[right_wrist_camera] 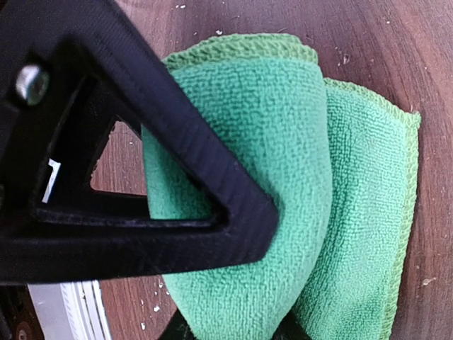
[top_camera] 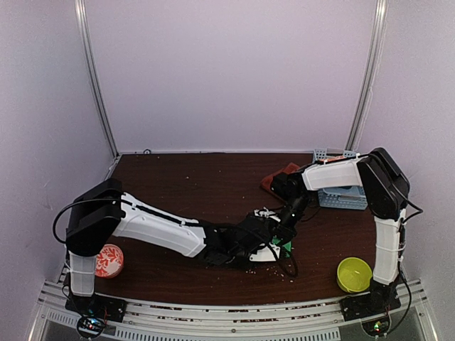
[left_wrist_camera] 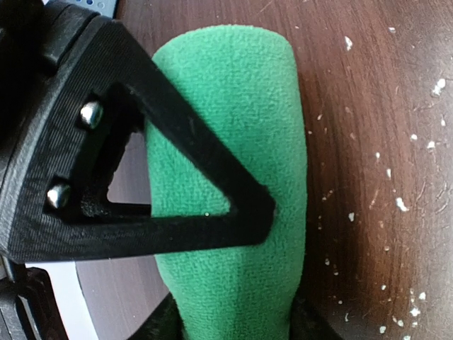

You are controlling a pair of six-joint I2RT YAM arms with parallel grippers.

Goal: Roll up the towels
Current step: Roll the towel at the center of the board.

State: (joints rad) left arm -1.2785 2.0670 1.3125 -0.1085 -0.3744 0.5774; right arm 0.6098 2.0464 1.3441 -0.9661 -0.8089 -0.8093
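1 camera looks down from behind — 2 wrist cameras closely share the green towel (left_wrist_camera: 241, 92).

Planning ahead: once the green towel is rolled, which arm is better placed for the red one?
Right, probably: the red towel lies by the basket, beside the right arm; the left arm reaches across to the green towel.

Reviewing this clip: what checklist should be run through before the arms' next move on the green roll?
1. green towel rolled into a tube: ok.
2. Roll finished: not ok; a loose flap lies flat on the table.
3. right claw closed on the roll: ok.
4. left claw grip: cannot tell; the roll sits between its fingers.
5. red towel rolled: cannot tell; it lies beside the basket, mostly hidden behind the right arm.
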